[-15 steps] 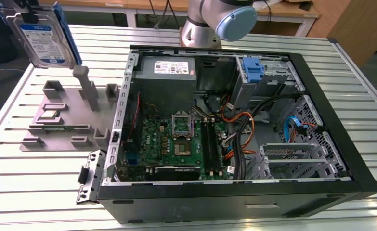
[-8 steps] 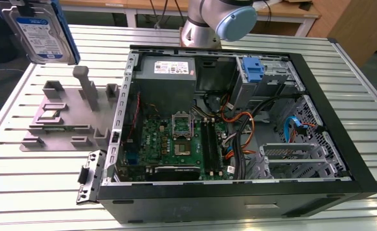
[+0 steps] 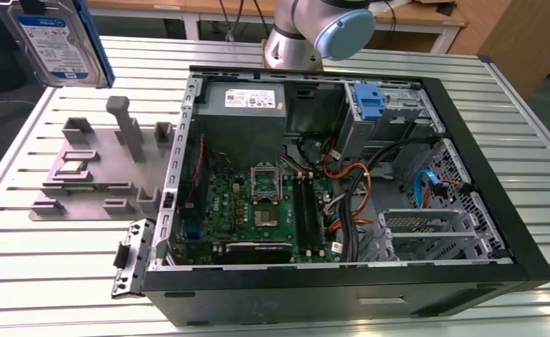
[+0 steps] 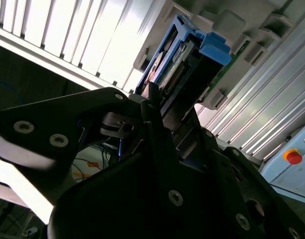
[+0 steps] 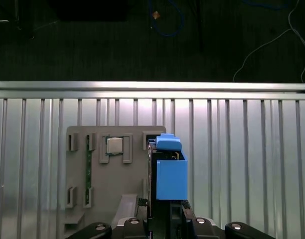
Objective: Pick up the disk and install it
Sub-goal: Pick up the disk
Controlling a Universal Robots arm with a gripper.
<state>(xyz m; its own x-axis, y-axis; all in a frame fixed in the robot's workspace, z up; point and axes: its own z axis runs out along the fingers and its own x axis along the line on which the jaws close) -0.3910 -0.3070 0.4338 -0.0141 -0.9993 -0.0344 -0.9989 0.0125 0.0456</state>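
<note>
One disk (image 3: 55, 42) is being held upright, long axis near vertical and label facing the camera, at the exterior view's upper left. It is being clamped by one gripper (image 5: 167, 214) over one grey fixture (image 3: 97, 165), beside one open computer case (image 3: 350, 291).

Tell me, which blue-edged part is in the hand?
The disk, silver with a label, gripped by the hand; the blue latch sits inside the case.
</note>
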